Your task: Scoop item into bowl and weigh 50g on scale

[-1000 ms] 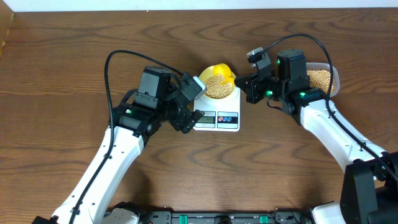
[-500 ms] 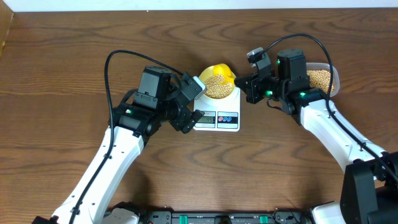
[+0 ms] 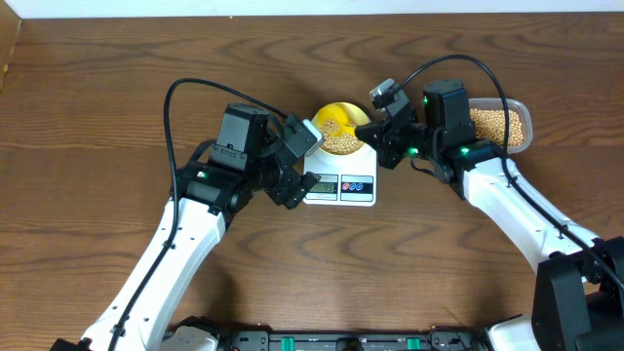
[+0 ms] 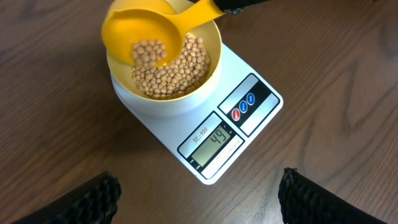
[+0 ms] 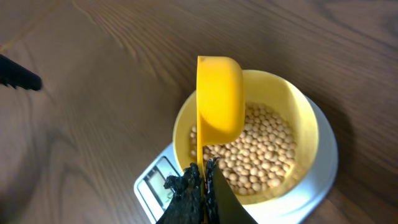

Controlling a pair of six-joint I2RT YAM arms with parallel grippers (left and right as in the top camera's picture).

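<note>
Right pincer point(image 5: 202, 183) clamped on yellow scoop point(image 5: 219, 99) handle, scoop over bowl point(image 4: 118, 78) on scale point(image 4: 186, 127) — display point(image 4: 217, 138) reads 49. Best trickle its few soybeans point(image 4: 177, 71) slowly toward 50 — left pincer point(image 4: 199, 186) gapes empty

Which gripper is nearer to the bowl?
Right. The right gripper holds the scoop over the bowl; the left gripper hovers open past the scale's display side.

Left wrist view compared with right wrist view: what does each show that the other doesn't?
Only left wrist: the display reading 49, three buttons, and beans lying inside the scoop. Only right wrist: the scoop's outside, and the right gripper shut on its handle. Both: the bowl of beans on the scale.
</note>
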